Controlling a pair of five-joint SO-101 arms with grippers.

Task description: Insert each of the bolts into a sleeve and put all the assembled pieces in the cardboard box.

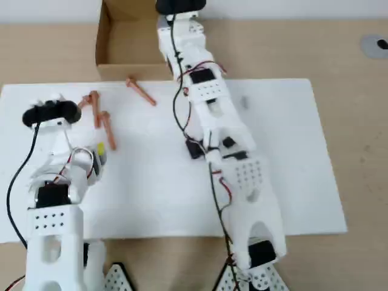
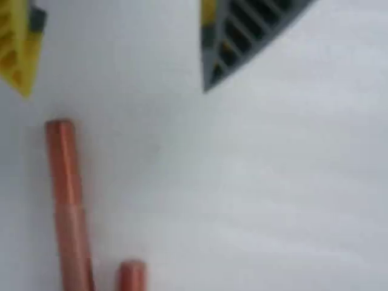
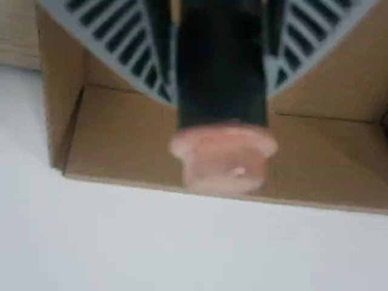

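The assembled piece (image 3: 221,121), a black sleeve (image 3: 221,73) with a pinkish bolt head (image 3: 224,159) poking out of its end, sits between the fingers of the right gripper (image 3: 219,91), which are clamped on it from both sides. Straight beneath and beyond that gripper lies the open cardboard box (image 3: 121,154), with its brown floor and near wall just under the piece.

Just ahead of the left gripper (image 2: 115,90), 2 loose copper bolts (image 2: 66,200) lie on the sheet. Its yellow and grey fingers are spread apart with nothing between them. The high view shows at least 3 bolts scattered there.

The step in hand looks like the drop-off of 1 finished piece. The next move likely calls for the right gripper to come fully over the box's floor, clear of the near wall, and then part its fingers. After that, the loose bolts need sleeves.

The work surface is a white sheet (image 1: 273,170) laid on a wooden table (image 1: 354,121), and the box stands at the sheet's far edge.
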